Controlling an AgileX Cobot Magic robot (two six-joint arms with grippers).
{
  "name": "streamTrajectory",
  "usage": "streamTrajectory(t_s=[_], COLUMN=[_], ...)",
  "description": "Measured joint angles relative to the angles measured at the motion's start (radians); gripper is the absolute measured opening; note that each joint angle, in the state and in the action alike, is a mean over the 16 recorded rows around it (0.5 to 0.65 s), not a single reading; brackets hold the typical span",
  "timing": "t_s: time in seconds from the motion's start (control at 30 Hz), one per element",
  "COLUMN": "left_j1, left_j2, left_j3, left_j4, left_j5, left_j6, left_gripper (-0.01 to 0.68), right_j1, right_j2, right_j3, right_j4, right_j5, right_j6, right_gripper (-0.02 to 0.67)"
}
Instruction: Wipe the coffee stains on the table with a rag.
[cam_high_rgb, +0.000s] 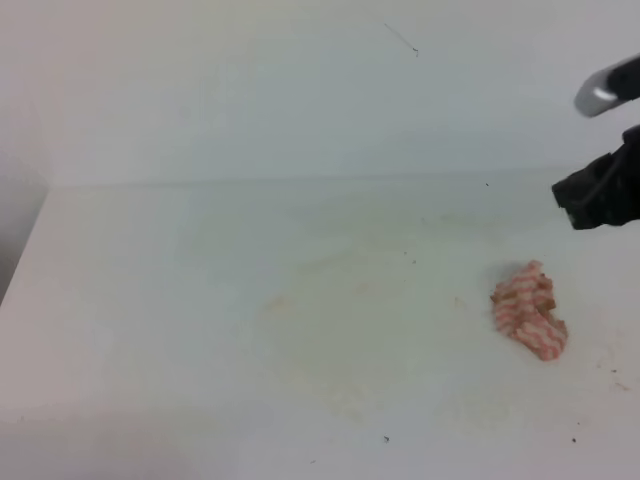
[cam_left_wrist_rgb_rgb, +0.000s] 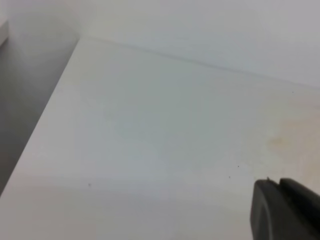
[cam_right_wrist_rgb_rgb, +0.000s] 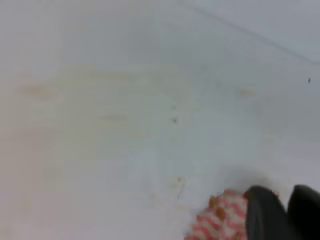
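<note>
Rag (cam_high_rgb: 529, 323) lies loose on the desk (cam_high_rgb: 200, 330), right of the faint coffee stains (cam_high_rgb: 330, 290). Right gripper (cam_high_rgb: 600, 195) hovers above it, empty; opening indeterminable. Recommend a firm central grasp, then broad leftward strokes.

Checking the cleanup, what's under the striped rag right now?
The rag lies bunched on the white table, right of the faint coffee stains. Whatever is beneath it is covered.
</note>
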Motion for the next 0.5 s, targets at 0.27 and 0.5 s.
streamTrajectory(t_s=[0.27, 0.5], left_j1=[0.0, 0.0], left_j2=[0.0, 0.0], left_j3=[0.005, 0.016], left_j4=[0.0, 0.0], left_j5=[0.0, 0.0], left_j6=[0.0, 0.0], left_gripper=[-0.003, -0.003], right_j1=[-0.001, -0.001], right_j2=[-0.197, -0.353], right_j3=[0.006, 0.057], right_j4=[-0.057, -0.215], right_j5=[0.088, 0.127], right_j6=[0.072, 0.251], right_gripper=[0.001, 0.001])
